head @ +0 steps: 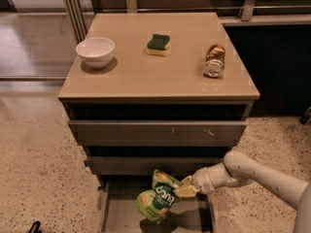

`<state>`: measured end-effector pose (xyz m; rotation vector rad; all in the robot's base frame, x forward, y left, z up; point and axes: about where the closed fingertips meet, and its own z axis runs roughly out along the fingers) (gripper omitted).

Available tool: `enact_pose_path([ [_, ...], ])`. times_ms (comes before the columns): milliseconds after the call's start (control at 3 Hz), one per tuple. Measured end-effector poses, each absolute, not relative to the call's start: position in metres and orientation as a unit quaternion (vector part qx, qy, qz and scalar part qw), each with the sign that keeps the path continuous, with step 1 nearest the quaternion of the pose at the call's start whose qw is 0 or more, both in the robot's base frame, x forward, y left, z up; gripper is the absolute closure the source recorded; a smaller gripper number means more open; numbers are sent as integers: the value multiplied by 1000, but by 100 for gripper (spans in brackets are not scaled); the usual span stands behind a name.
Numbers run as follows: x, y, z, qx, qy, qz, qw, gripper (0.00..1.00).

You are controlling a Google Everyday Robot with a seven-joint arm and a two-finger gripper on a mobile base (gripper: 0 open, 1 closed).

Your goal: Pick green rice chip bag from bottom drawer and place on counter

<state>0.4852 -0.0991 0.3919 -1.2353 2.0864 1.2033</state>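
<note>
The green rice chip bag [158, 196] hangs above the open bottom drawer [124, 215], lifted off its grey floor, with its shadow below. My gripper [183, 188] comes in from the right on a white arm and is shut on the bag's right upper edge. The bag is crinkled, with white lettering on a dark green patch. The tan counter [160, 69] is the top of the cabinet, well above the bag.
On the counter stand a white bowl [95, 51] at the left, a green-and-yellow sponge [158, 43] at the back middle and a can lying on its side [214, 60] at the right. Two wider drawers [158, 130] sit above the bottom drawer. Speckled floor surrounds the cabinet.
</note>
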Motion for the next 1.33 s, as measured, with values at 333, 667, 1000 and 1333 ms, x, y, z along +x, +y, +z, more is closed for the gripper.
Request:
enact_pose_path([
  [333,487,-86,454,-495,707,439,251,100],
  [667,487,-85,455,-494,707,439,251,100],
  [1000,480,-78,490,-516,695,416,278,100],
  [1333,462,-63,574,-567,664,350,340,100],
])
